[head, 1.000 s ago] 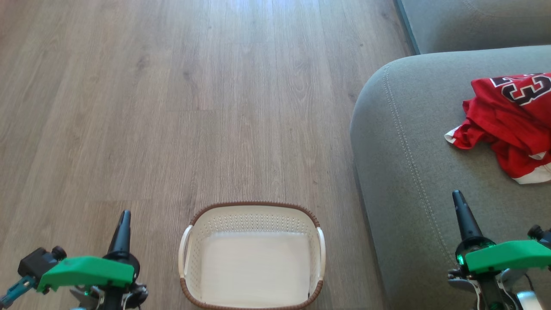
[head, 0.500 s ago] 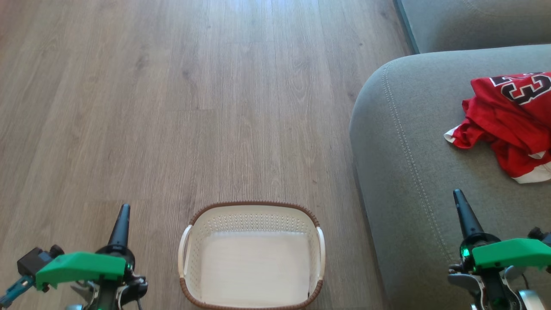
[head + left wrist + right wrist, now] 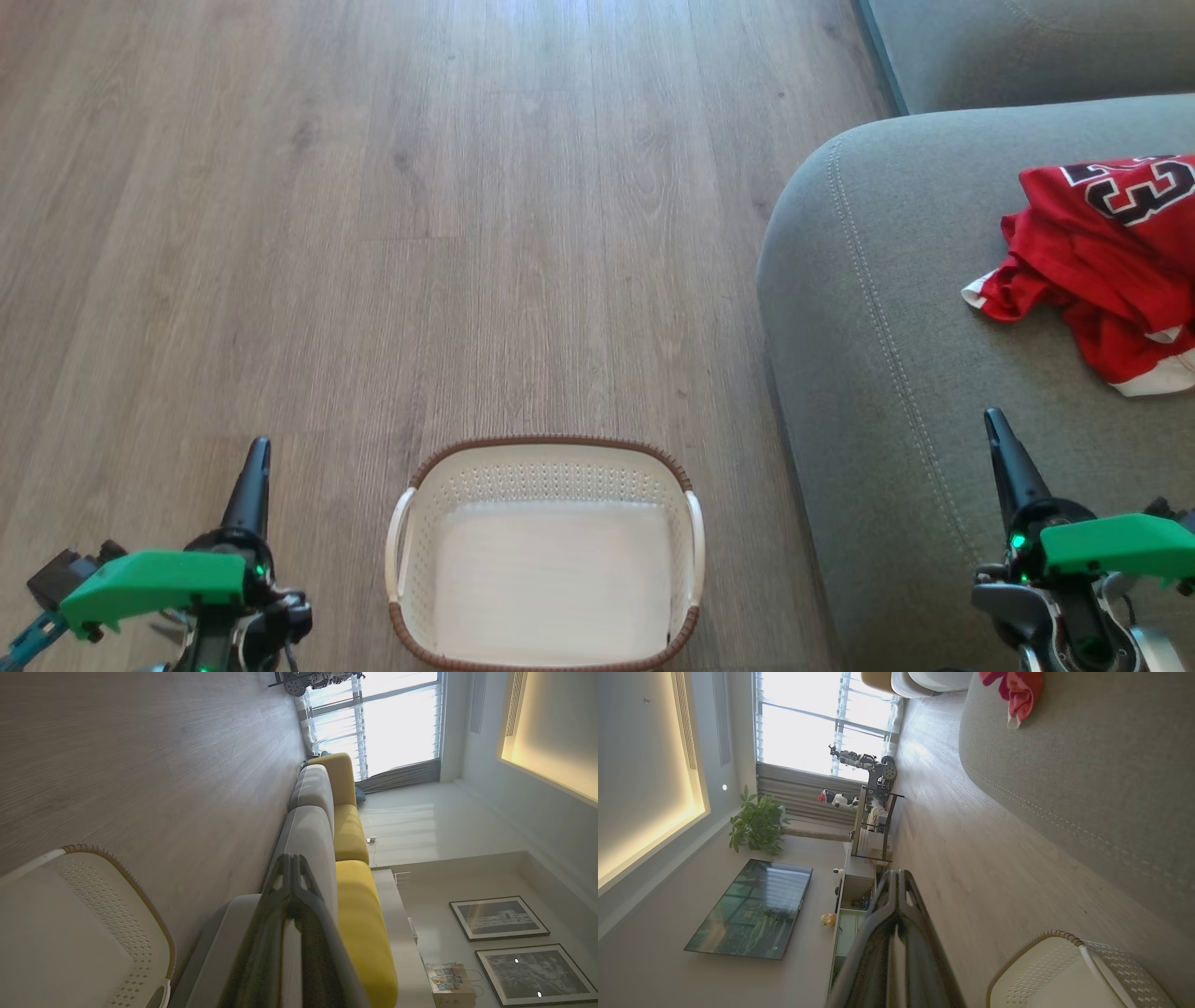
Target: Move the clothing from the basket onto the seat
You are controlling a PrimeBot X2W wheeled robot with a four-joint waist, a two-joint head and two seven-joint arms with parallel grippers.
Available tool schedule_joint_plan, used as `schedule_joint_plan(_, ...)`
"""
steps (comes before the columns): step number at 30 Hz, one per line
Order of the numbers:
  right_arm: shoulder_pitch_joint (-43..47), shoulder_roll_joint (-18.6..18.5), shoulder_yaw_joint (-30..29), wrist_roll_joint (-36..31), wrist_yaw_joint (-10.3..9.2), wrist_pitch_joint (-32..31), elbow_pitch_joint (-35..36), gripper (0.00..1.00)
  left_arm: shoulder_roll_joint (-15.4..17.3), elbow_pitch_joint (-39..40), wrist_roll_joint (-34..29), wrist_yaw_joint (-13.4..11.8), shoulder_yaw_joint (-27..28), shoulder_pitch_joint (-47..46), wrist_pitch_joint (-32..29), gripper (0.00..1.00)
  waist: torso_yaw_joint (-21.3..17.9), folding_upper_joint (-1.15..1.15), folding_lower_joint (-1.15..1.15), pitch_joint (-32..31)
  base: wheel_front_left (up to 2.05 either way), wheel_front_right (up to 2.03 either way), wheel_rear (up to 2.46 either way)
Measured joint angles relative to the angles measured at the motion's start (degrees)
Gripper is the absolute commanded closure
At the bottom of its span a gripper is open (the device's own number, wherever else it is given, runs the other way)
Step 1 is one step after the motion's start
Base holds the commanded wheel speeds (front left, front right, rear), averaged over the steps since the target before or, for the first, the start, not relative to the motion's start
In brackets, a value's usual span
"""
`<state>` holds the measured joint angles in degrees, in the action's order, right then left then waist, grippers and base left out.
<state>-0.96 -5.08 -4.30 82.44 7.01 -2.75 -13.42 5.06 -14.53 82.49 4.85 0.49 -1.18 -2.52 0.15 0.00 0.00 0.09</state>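
the red clothing [image 3: 1102, 271] lay crumpled on the grey seat [image 3: 887, 373], its number 23 upside down, ahead and right of the right gripper [image 3: 993, 422], the nearer one, while the basket [image 3: 546, 446] sat bare on the floor [image 3: 467, 233] between it and the left gripper [image 3: 259, 450], both clenched on nothing.

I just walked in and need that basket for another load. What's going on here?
The robot's laundry job isn't done yet. The white basket on the floor is empty; the red jerseys lie heaped on the grey seat. The left gripper by the basket and the right gripper over the seat are shut, holding nothing.
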Motion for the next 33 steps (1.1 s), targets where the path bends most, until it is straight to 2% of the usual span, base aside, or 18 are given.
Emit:
schedule_joint_plan(18,-1.65,1.36,-2.05,10.01,0.0,-2.34,-2.36,1.0,-2.01,-1.02,9.56,2.26,3.28,-1.52,-3.18,1.0,-0.15,0.0,0.0,0.09,0.0,0.0,0.0)
schedule_joint_plan(33,-2.32,1.43,-2.47,10.39,0.0,-2.4,-2.48,1.0,-2.15,-1.07,9.95,2.26,3.69,-2.16,-3.44,1.0,-0.15,0.0,0.0,0.09,0.0,0.0,0.0)
